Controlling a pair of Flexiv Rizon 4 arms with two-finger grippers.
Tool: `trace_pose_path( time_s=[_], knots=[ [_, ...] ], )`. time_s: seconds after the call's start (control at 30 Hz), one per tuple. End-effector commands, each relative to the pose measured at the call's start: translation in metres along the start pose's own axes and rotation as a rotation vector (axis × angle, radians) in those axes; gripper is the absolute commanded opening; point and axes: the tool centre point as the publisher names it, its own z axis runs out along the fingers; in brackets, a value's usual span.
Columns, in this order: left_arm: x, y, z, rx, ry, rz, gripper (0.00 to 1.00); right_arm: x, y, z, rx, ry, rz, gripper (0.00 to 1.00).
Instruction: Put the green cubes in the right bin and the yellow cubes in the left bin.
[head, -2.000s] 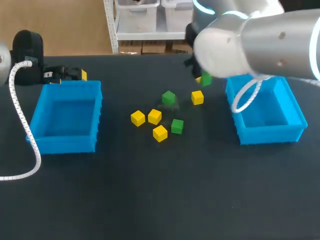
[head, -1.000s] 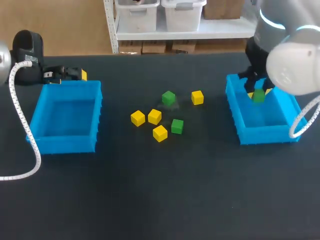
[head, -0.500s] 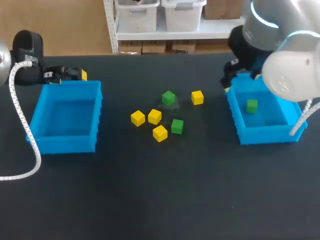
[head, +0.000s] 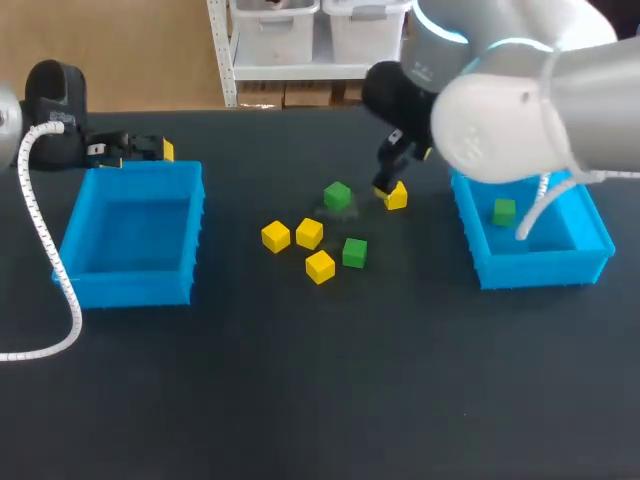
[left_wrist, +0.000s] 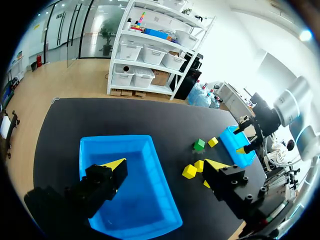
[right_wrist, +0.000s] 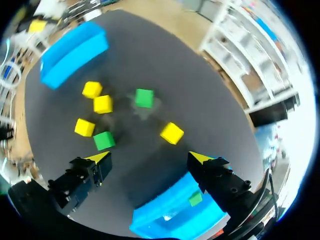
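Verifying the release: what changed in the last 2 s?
Right hand carried a green cube to the right bin, dropped it in, then swung back, open, over the loose cubes. Left hand, left bin and the six loose cubes stayed put.

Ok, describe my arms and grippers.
The right arm is a rounded, glossy white-grey housing with a light-blue ring, a black wrist and a thin white cable loop. The left arm shows a black wrist with a white coiled cable. Both the left gripper and right gripper are black, blocky, yellow-tipped.
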Motion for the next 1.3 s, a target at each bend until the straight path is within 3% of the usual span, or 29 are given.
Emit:
trace_pose_path(
  time_s=[0.03, 0.53, 1.2, 1.23, 1.27, 1.3],
  knots=[
    [0.002, 0.003, 0.0, 0.015, -0.007, 0.003, 1.0, -0.012, 0.01, 0.008, -0.051, 0.099, -0.167, 1.0],
    [0.002, 0.003, 0.0, 0.015, -0.007, 0.003, 1.0, -0.004, 0.079, 0.059, -0.169, 0.183, -0.29, 1.0],
    [0.002, 0.003, 0.0, 0.015, -0.007, 0.003, 1.0, 0.008, 0.082, 0.09, -0.142, 0.199, -0.239, 1.0],
    [0.002, 0.003, 0.0, 0.015, -0.007, 0.003, 1.0, 0.008, 0.082, 0.091, -0.137, 0.198, -0.233, 0.91],
    [0.002, 0.003, 0.0, 0.015, -0.007, 0.003, 1.0, 0.007, 0.082, 0.093, -0.128, 0.194, -0.216, 0.25],
    [0.002, 0.003, 0.0, 0.015, -0.007, 0.003, 1.0, 0.007, 0.081, 0.094, -0.122, 0.192, -0.208, 0.0]
  ],
)
